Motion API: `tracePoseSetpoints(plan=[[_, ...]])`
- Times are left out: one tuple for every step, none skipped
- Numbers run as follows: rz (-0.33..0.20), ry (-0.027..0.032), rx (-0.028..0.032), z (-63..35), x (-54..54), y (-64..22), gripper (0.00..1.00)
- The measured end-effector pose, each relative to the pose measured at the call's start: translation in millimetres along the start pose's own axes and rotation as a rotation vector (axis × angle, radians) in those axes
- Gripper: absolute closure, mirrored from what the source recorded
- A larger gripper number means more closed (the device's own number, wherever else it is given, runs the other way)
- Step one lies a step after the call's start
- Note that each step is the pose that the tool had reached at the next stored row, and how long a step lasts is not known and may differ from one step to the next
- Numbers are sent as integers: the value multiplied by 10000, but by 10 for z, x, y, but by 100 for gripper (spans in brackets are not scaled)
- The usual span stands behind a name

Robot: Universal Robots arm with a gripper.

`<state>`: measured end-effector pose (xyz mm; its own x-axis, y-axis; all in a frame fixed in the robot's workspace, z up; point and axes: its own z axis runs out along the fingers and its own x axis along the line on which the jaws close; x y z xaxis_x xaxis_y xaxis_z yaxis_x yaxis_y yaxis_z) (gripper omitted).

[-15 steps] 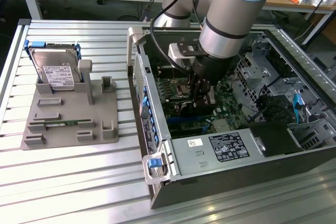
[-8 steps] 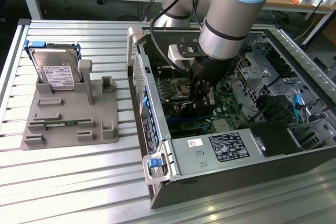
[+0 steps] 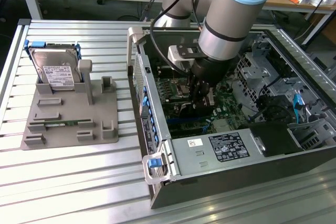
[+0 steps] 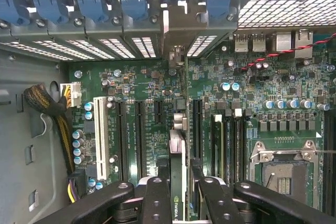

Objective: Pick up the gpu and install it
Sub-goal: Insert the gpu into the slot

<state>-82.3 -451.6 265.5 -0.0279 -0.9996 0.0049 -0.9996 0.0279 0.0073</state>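
Your gripper sits nearest the wrist camera, jaws clenched on the gpu, held edge-on. Its long axis runs along the motherboard slots, card hanging between the black slots and the socket.

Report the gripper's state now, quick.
Gripper: closed on the thin dark GPU card with the silver metal bracket, held edge-on over the green motherboard inside the open computer case.
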Motion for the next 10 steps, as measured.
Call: tracePoseSetpoints(plan=[[0,1,1,5,0,0,74],[0,6,0,8,0,0,74],[0,10,-1,10,0,0,74],[0,13,-1,16,0,0,74],[0,9,0,23,0,0,74],[2,11,-1,26,0,-1,74],[2,37,1,29,0,-3,74],[0,129,5,30,-1,-5,74],[0,135,4,29,0,-5,74],[3,190,4,28,-3,-4,74]])
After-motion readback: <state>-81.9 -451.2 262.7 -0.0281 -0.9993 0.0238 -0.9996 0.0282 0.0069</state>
